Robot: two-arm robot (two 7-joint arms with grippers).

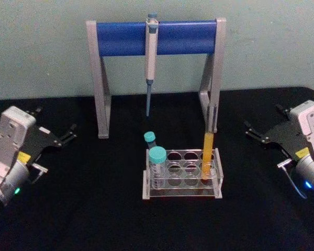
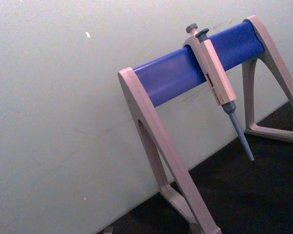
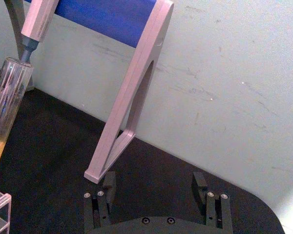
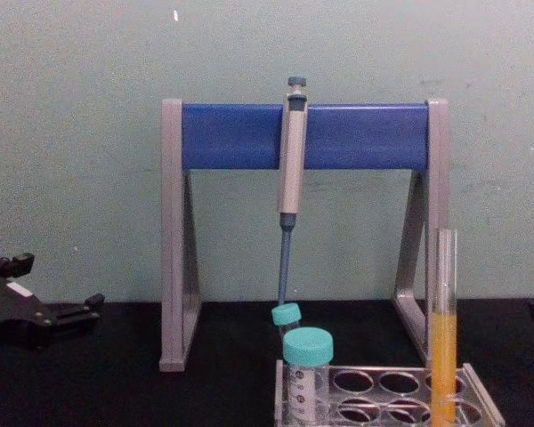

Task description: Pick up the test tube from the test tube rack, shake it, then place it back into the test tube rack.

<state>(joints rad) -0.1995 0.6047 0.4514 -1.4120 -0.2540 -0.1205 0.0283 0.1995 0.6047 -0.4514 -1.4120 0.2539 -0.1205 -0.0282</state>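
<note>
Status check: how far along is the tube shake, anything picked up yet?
Done: nothing visible; the test tube stands in the test tube rack. In hand: nothing; left gripper and right gripper sit open, wide of the rack on either side. Left, as it looks: pick up, shake, put back; whether a shake has already happened cannot be told.

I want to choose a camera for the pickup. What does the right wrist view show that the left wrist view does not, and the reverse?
Right wrist view, not left: the test tube, a corner of the test tube rack, the open right gripper. Left wrist view, not right: the tip and plunger of the pipette. Both: the pipette stand and the pipette's body.
</note>
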